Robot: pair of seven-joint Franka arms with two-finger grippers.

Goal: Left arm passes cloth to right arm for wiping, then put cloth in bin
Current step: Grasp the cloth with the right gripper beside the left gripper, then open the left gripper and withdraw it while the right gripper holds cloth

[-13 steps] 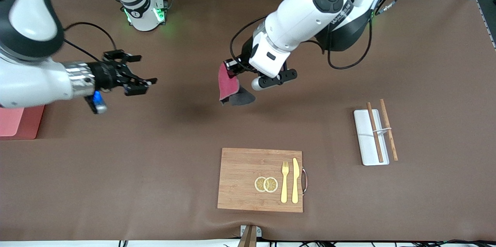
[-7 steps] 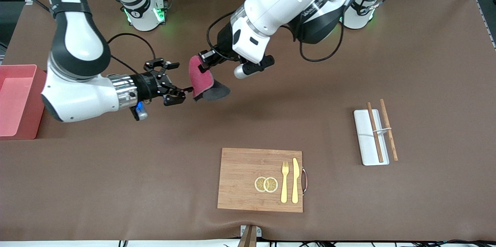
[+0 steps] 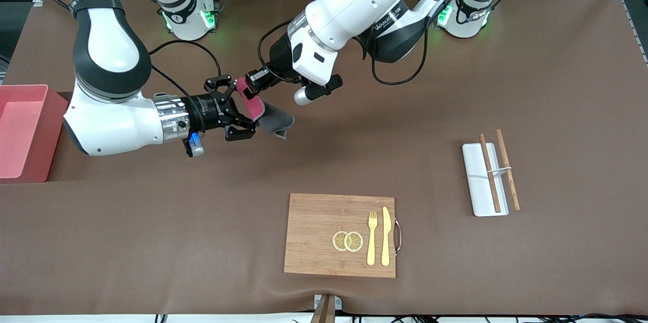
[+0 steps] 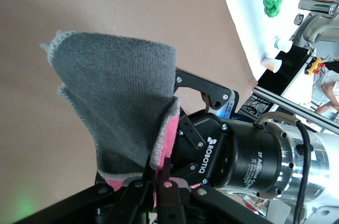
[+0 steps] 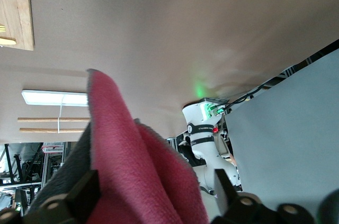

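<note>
- Above the brown counter (image 3: 152, 221), seen from the front, the left claw (image 3: 246, 86) is pinching the cloth (image 3: 255, 106) tight by its upper edge, the grey part drooping below; the right claw (image 3: 242, 113) is reaching in level, its fingers spread on either side of the red fold without yet clamping it. The bin (image 3: 23, 130) is sitting at the right arm's end of the counter, while the wooden board (image 3: 314, 237) is lying nearest the camera, with the white tray (image 3: 476, 181) and chopsticks (image 3: 490, 171) toward the left arm's end.
- Through the left wrist view, the cloth (image 4: 119, 102) is hanging grey side out, the right claw (image 4: 204, 83) flanking it.
- Through the right wrist view, the cloth (image 5: 137, 166) is filling the gap between spread fingers (image 5: 79, 197).
</note>
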